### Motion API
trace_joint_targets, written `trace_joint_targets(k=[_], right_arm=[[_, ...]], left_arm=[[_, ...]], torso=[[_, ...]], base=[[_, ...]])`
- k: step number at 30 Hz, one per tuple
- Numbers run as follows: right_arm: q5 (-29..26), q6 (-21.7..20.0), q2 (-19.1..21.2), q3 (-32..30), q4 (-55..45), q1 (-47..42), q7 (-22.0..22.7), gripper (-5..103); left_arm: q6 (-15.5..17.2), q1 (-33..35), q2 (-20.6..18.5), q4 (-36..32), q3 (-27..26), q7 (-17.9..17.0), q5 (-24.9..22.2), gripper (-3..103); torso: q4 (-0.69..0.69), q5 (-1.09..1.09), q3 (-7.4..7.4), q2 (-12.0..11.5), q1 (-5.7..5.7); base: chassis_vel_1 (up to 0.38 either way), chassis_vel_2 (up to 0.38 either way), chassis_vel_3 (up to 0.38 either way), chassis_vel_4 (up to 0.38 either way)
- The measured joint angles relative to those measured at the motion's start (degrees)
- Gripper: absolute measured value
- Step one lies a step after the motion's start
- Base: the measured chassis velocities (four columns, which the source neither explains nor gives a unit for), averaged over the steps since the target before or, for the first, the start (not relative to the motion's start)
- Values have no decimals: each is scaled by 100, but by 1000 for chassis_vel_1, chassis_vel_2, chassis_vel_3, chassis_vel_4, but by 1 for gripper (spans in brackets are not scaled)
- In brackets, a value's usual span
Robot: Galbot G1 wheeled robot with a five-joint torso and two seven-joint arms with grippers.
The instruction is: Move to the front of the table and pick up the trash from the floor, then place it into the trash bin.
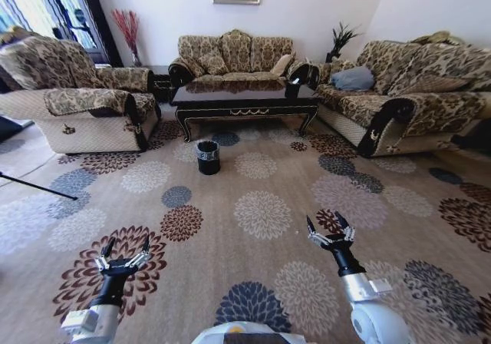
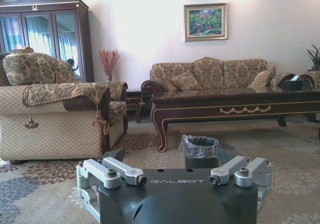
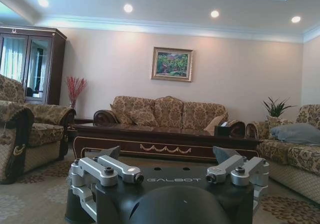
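Observation:
The dark wooden table (image 1: 245, 102) stands far ahead, before the back sofa. The black trash bin (image 1: 208, 157) with its clear liner sits on the flowered carpet floor (image 1: 261, 213) just in front of the table's left half. The trash is out of view. My left gripper (image 1: 123, 253) and right gripper (image 1: 330, 229) hover low over the carpet close to me, both open and holding nothing. The left wrist view looks past its open gripper (image 2: 170, 156) at the bin (image 2: 200, 148) and table (image 2: 235, 104). Beyond the open gripper (image 3: 167, 154), the right wrist view faces the table (image 3: 165, 139).
An armchair (image 1: 84, 106) flanks the left, a long sofa (image 1: 406, 98) the right, and another sofa (image 1: 230, 56) stands behind the table. A black tissue box (image 1: 292, 88) sits on the table. A thin dark rod (image 1: 38, 186) lies on the floor at left. Wide carpet lies between me and the bin.

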State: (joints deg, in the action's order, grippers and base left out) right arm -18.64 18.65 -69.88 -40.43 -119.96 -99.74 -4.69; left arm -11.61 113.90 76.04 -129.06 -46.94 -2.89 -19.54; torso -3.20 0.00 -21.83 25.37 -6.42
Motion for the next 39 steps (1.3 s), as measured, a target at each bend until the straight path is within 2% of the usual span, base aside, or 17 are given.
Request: trace_joint_targets(k=[39], right_arm=[[0,0,0,0,0,0,0,100]], left_arm=[[0,0,0,0,0,0,0,100]], torso=[[0,0,-567,919,-354]], base=[[0,0,0,0]])
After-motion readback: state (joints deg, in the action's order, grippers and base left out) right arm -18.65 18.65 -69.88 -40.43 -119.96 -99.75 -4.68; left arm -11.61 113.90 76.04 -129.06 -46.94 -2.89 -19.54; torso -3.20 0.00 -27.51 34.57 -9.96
